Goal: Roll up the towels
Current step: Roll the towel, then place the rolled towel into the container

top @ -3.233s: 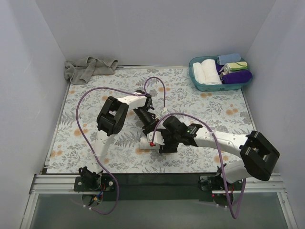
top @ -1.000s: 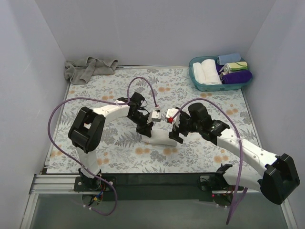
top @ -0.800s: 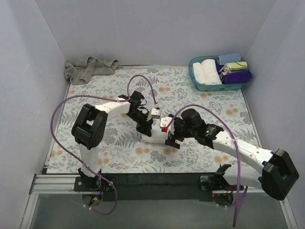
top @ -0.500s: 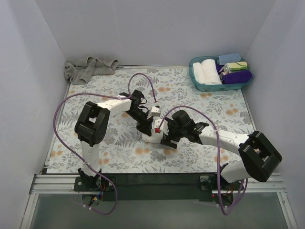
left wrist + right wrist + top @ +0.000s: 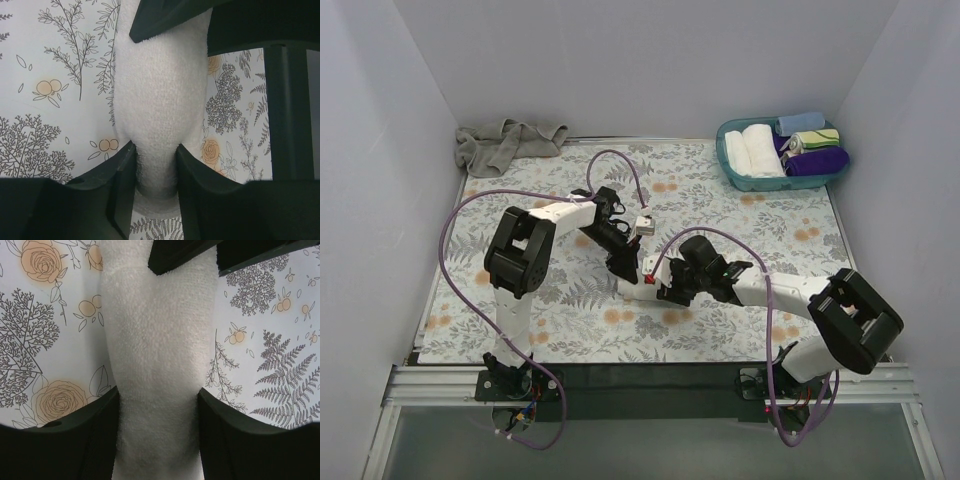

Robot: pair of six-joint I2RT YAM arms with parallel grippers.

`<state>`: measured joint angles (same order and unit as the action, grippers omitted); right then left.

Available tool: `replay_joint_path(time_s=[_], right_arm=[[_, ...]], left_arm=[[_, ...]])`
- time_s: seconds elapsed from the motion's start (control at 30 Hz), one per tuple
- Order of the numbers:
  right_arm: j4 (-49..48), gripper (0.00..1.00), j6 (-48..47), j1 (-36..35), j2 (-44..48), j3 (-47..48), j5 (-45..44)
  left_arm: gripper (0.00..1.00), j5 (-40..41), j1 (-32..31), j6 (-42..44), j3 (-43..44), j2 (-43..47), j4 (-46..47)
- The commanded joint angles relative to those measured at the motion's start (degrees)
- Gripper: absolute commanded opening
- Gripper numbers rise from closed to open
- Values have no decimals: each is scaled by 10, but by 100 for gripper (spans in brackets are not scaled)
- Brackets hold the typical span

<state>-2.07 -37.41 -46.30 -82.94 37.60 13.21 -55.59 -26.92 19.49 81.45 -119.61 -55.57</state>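
Pincers on two robot arms are clamping one white towel, rolled into a short bolster, from opposite ends on the floral tablecloth. The left pincer is biting down on the end of the roll nearest it, its dark fingers pressing a clear waist into the terry cloth. The right pincer is gripping the other end, its fingers hugging both sides of the roll and squeezing it slightly narrower. Each wrist camera is showing the roll running straight ahead from its own jaws to the opposing pincer's black fingertips at the far end. The roll is lying flat on the cloth, directly between the two pincers.

A grey-beige towel is lying crumpled and unrolled well beyond the left pincer, in the far left corner. A teal basket is sitting well beyond the right pincer, in the far right corner, holding rolled towels in white, blue, striped green and purple.
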Motion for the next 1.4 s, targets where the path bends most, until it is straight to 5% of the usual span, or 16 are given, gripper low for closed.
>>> replay_joint_path(time_s=[0.0,0.07,0.1,0.13,0.33,0.37,0.57,0.6,0.9,1.03,1.37], right_arm=[[44,51,-2,-4,-28,-3,8],[72,47,3,-5,-40,6,13],[81,32,6,-5,-52,18,11],[96,2,11,-4,-56,23,4],[136,1,78,45,9,39,15],[142,1,89,53,19,44,21],[213,1,173,126,44,127,86],[219,1,182,139,38,139,97],[268,1,224,367,-62,392,128],[269,1,241,479,-154,536,109],[226,1,297,538,-371,802,-18]], left_arm=[[32,100,12,8,-18,-7,29],[37,97,18,6,-16,1,22],[38,97,20,2,-15,10,20],[40,95,29,-3,-14,17,16],[59,80,103,-58,-16,133,42],[79,85,109,-66,-16,149,49],[83,122,122,-116,5,242,71],[98,126,122,-125,9,250,74],[98,223,122,-270,108,253,70],[98,255,122,-272,110,263,85],[98,326,122,-234,60,293,78]])
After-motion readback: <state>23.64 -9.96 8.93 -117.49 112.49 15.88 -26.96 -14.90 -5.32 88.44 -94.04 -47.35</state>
